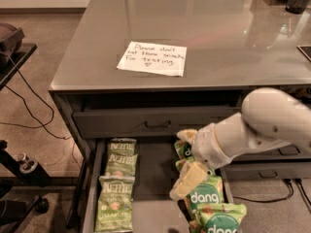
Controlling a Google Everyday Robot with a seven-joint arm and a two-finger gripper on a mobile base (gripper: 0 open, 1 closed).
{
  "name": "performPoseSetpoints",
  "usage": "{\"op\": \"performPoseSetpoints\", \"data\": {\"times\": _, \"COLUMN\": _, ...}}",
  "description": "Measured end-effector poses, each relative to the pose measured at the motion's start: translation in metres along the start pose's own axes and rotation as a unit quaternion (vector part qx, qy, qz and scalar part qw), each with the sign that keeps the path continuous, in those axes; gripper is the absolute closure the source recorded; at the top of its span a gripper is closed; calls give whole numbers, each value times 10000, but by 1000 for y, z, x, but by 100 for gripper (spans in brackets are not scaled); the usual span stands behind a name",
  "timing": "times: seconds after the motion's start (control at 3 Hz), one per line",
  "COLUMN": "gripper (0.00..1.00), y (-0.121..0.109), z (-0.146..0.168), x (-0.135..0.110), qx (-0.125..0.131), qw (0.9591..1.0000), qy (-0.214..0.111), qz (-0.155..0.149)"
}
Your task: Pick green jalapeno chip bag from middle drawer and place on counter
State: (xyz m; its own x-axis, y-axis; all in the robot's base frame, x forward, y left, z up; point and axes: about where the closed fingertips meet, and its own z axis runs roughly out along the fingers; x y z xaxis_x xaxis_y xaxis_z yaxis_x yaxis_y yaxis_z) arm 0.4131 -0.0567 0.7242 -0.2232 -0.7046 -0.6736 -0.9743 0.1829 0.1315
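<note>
The middle drawer is pulled open below the counter. Several olive-green jalapeno chip bags lie in a column along its left side. Brighter green "dang" bags lie along its right side. My gripper hangs over the drawer's right half, above the dang bags and to the right of the jalapeno bags. It is open and empty, with one cream finger high and the other lower. My white arm reaches in from the right and hides some dang bags.
A white handwritten note lies on the counter. The top drawer with a bar handle stands slightly out above the middle one. A black stand and cables are at the left. More drawers are at the right.
</note>
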Motion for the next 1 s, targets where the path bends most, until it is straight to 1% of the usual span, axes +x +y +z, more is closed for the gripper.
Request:
{"op": "performPoseSetpoints", "data": {"times": 0.33, "gripper": 0, "y": -1, "z": 9, "x": 7, "qx": -110, "qw": 9999, "qy": -43, "qz": 97}}
{"op": "performPoseSetpoints", "data": {"times": 0.67, "gripper": 0, "y": -1, "z": 9, "x": 7, "qx": -108, "qw": 9999, "qy": -42, "qz": 92}}
{"op": "performPoseSetpoints", "data": {"times": 1.0, "gripper": 0, "y": 2, "z": 48, "x": 24, "qx": -340, "qw": 9989, "qy": -298, "qz": -76}}
